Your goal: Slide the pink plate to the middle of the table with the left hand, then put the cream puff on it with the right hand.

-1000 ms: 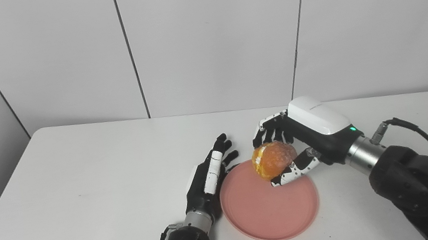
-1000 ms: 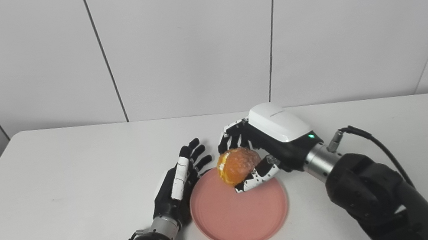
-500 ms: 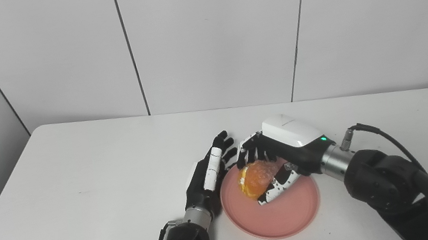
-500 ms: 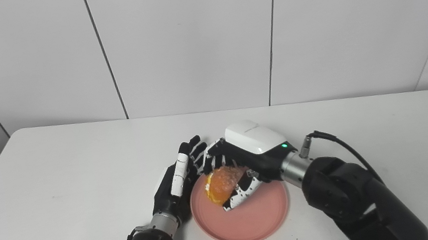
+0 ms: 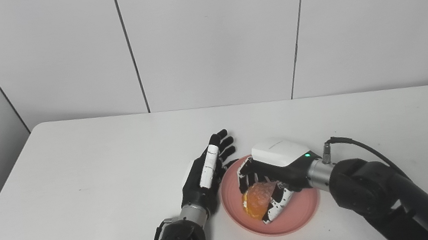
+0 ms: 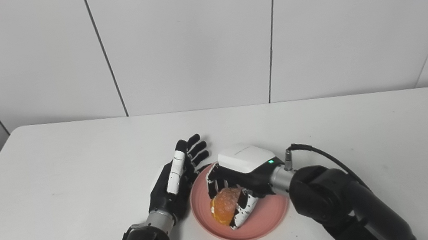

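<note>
The pink plate (image 5: 298,220) lies on the white table (image 5: 75,184) near its middle front. My right hand (image 5: 274,173) is shut on the golden-brown cream puff (image 5: 257,200) and holds it low over the plate's left half; I cannot tell whether the puff touches the plate. My left hand (image 5: 206,174) is open, fingers straight, standing on edge against the plate's left rim. In the right eye view the puff (image 6: 225,206) sits under the right hand (image 6: 241,172), beside the left hand (image 6: 174,180).
White wall panels stand behind the table's far edge (image 5: 237,104). The table's left side (image 5: 56,200) and right side (image 5: 418,132) show only bare surface.
My right hand has come down and toward me with the cream puff, from above the plate's far rim to low over the plate. The left hand stayed put; the camera tilted slightly.
</note>
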You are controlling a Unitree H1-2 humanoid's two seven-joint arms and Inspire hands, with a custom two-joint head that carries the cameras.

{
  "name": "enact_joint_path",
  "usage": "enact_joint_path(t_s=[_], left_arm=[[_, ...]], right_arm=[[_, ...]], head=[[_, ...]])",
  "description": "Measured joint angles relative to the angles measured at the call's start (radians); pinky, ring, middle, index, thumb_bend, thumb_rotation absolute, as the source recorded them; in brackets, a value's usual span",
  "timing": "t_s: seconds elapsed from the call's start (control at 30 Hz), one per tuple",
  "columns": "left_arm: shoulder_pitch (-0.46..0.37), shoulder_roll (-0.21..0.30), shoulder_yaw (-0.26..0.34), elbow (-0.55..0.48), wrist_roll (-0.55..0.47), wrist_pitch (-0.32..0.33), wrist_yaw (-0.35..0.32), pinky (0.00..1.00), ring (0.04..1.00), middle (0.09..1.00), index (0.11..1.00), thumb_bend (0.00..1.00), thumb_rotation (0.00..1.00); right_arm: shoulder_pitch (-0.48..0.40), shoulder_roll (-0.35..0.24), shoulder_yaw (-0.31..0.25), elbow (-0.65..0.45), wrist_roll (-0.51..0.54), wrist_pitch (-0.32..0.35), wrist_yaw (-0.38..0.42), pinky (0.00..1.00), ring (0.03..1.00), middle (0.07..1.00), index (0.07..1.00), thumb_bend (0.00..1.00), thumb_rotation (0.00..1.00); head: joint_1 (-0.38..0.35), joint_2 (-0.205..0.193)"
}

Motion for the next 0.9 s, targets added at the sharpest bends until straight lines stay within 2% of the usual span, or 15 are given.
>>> enact_joint_path(t_s=[0.13, 0.37, 0.5, 0.53, 0.57, 0.6, 0.63, 0.67, 0.7, 0.73, 0.9], left_arm=[[0.005, 0.001, 0.000, -0.007, -0.001, 0.004, 0.000, 0.88, 0.927, 0.915, 0.874, 1.00, 0.88], [0.005, 0.002, 0.000, -0.007, -0.002, 0.004, -0.001, 0.87, 0.924, 0.911, 0.866, 0.98, 0.88], [0.005, 0.003, 0.000, -0.007, -0.011, 0.004, -0.001, 0.88, 0.926, 0.907, 0.861, 0.99, 0.88], [0.005, 0.003, 0.000, -0.007, -0.011, 0.004, -0.001, 0.87, 0.921, 0.900, 0.856, 0.99, 0.87], [0.005, 0.003, 0.000, -0.007, -0.012, 0.004, -0.001, 0.88, 0.919, 0.897, 0.855, 0.99, 0.87], [0.005, 0.003, 0.000, -0.007, -0.012, 0.004, -0.001, 0.88, 0.918, 0.895, 0.855, 0.98, 0.87], [0.005, 0.003, 0.000, -0.007, -0.012, 0.005, -0.001, 0.87, 0.919, 0.895, 0.856, 0.98, 0.87], [0.005, 0.003, 0.000, -0.007, -0.012, 0.005, -0.001, 0.87, 0.919, 0.895, 0.856, 0.98, 0.87], [0.005, 0.003, 0.000, -0.008, -0.012, 0.005, -0.001, 0.86, 0.936, 0.907, 0.858, 0.98, 0.87], [0.005, 0.003, 0.000, -0.008, -0.012, 0.006, -0.001, 0.85, 0.943, 0.912, 0.860, 0.98, 0.87], [0.005, 0.003, 0.000, -0.012, -0.013, 0.016, -0.001, 0.82, 0.956, 0.925, 0.868, 0.99, 0.88]], right_arm=[[-0.013, -0.001, 0.000, 0.013, 0.000, -0.005, 0.001, 0.40, 0.476, 0.519, 0.465, 0.52, 0.00], [-0.017, -0.001, 0.000, 0.016, -0.002, -0.009, 0.000, 0.36, 0.443, 0.494, 0.481, 0.53, 0.00], [-0.017, -0.003, 0.000, 0.015, -0.009, -0.011, -0.002, 0.40, 0.495, 0.511, 0.476, 0.53, 0.00], [-0.017, -0.003, -0.001, 0.013, -0.011, -0.011, -0.003, 0.49, 0.563, 0.584, 0.488, 0.52, 0.09], [-0.017, -0.004, -0.001, 0.010, -0.014, -0.011, -0.006, 0.55, 0.607, 0.620, 0.562, 0.74, 0.15], [-0.017, -0.005, -0.001, 0.007, -0.019, -0.011, -0.008, 0.65, 0.701, 0.695, 0.630, 0.87, 0.22], [-0.017, -0.007, -0.001, 0.002, -0.028, -0.011, -0.008, 0.74, 0.787, 0.766, 0.687, 0.95, 0.28], [-0.017, -0.011, -0.001, -0.003, -0.033, -0.011, -0.007, 0.77, 0.816, 0.790, 0.706, 0.97, 0.30], [-0.017, -0.017, -0.001, -0.010, -0.040, -0.011, -0.002, 0.86, 0.904, 0.867, 0.766, 0.99, 0.37], [-0.017, -0.026, 0.001, -0.020, -0.046, -0.011, 0.009, 0.89, 0.938, 0.900, 0.791, 1.00, 0.40], [-0.017, -0.062, 0.008, -0.037, -0.083, -0.011, 0.068, 0.93, 0.977, 0.945, 0.833, 1.00, 0.42]], head=[[0.000, 0.000], [-0.005, -0.002], [0.002, -0.002], [0.002, -0.002], [0.002, -0.002], [0.002, -0.002], [-0.003, 0.000], [-0.003, 0.000], [-0.002, -0.002], [0.005, -0.002], [0.008, -0.002]])
